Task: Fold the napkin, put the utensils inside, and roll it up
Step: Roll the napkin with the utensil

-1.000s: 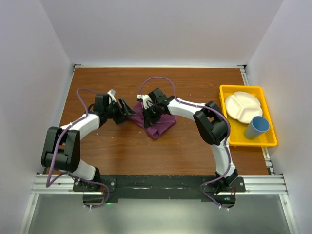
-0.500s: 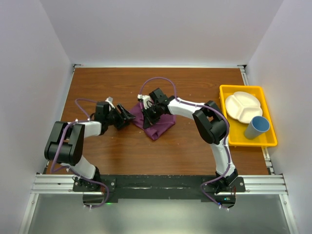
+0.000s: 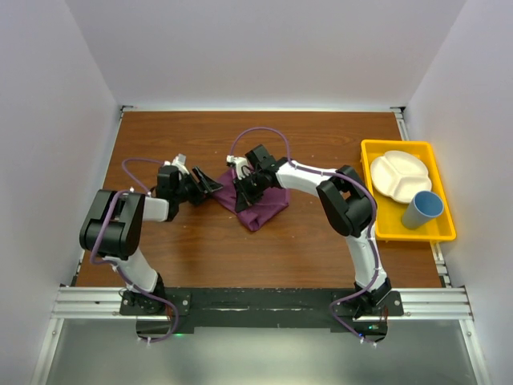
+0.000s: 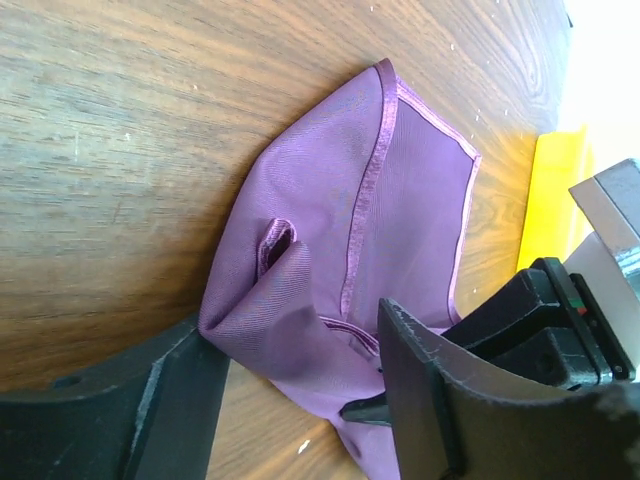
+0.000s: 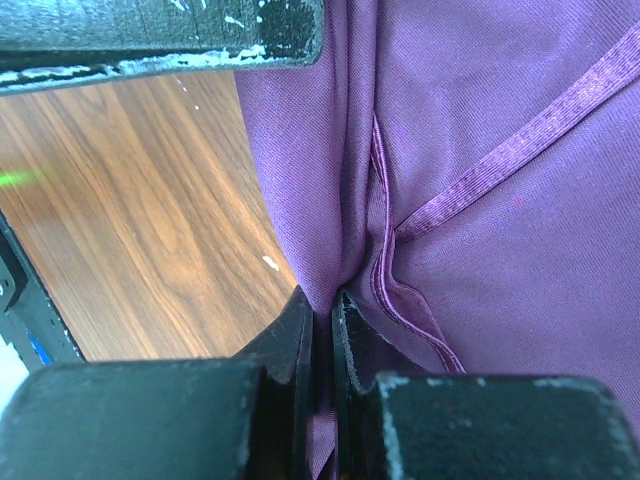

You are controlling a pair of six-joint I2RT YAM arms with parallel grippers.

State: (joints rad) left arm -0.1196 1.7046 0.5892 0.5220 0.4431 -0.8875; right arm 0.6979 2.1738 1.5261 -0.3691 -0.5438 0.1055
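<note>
As right tool pinches, napkin bunched (purple)

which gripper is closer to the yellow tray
Right. The right gripper pinches the napkin at mid-table, left of the yellow tray; the left gripper sits at the napkin's left corner, even farther left.

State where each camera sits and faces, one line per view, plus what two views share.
Top external: above and behind the arms, looking down on the table; both arms show whole.
Left wrist: on the left arm, facing the napkin low across the table; left tool's open fingers show.
Right wrist: on the right arm, close above the napkin; right tool pinches a fold.
Shared: both wrist views show the napkin's hem.
</note>
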